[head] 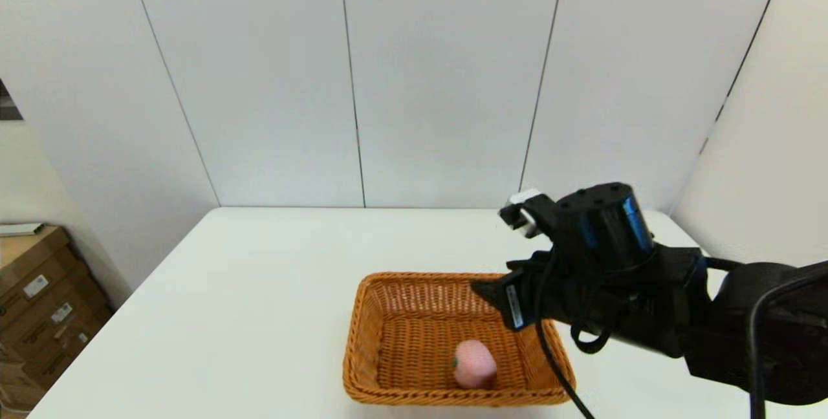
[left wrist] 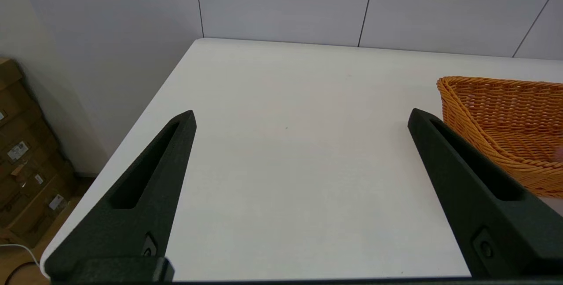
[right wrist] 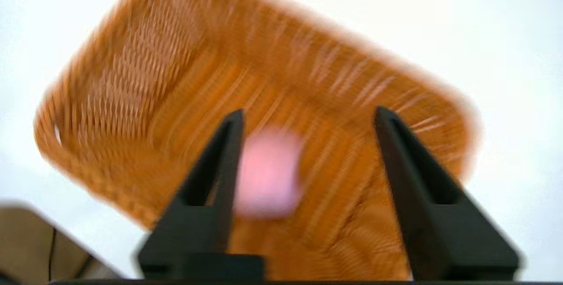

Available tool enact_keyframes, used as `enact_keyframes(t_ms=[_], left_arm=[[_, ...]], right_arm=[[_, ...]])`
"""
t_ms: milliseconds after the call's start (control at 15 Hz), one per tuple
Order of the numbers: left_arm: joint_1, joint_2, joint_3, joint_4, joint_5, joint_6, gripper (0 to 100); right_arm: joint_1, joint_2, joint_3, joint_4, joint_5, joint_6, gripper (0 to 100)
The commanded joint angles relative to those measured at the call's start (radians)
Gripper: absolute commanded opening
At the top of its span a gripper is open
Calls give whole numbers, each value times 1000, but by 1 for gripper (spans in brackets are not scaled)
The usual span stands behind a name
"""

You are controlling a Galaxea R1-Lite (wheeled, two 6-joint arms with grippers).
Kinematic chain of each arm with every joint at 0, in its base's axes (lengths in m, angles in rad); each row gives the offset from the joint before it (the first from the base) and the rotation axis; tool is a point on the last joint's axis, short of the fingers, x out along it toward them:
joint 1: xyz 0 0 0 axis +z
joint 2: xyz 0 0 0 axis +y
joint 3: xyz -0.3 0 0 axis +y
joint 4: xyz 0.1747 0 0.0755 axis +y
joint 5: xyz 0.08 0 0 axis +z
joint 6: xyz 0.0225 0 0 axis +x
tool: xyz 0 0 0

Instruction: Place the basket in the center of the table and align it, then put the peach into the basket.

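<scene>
So we've got the basket (head: 401, 335) sitting on the table (head: 259, 290), toward the near edge and a bit right of the middle, long sides running roughly parallel to the near table edge. It's an orange-brown woven thing, rectangular, with sides that flare outward and a thick braided rim, no handle. The peach (head: 474, 364) is inside it, lying on the woven floor close to the near wall and toward the right half. It's pale pink, egg-shaped, way smaller than the basket, with a little green mark on its left end. Our right gripper (right wrist: 308, 115) hangs above the basket's right part, not touching anything, and its fingers (right wrist: 222, 162) are spread wide with nothing between them; from the right wrist view the peach (right wrist: 268, 173) shows blurry just past one finger, down on the basket (right wrist: 176, 78) floor. Our left gripper (left wrist: 301, 115) is off to the left, over bare table (left wrist: 286, 166), fingers (left wrist: 154, 179) also spread wide apart and empty, with the basket's (left wrist: 497, 113) corner visible just beyond one fingertip.
</scene>
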Motion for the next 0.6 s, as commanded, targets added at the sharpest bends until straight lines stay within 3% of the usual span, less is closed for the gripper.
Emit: enact_keyframes(t_ms=[67,200,333,467,600], left_arm=[[0,0,1,0,1,0,100],[-1,0,0,0,1,0,100],[0,0,0,0,1,1,100],[0,0,0,0,1,1,100],[0,0,0,0,1,3,100]], right_arm=[[-139,-200,-52,101,-17,-5,100],[-233,-310,-60,176,-90,-25,100],[-260,-456,8,176,-173,-86,100],[-262,-687,107,185,-176,-229,100],[-274,-845,201,190,-190,-302,100]])
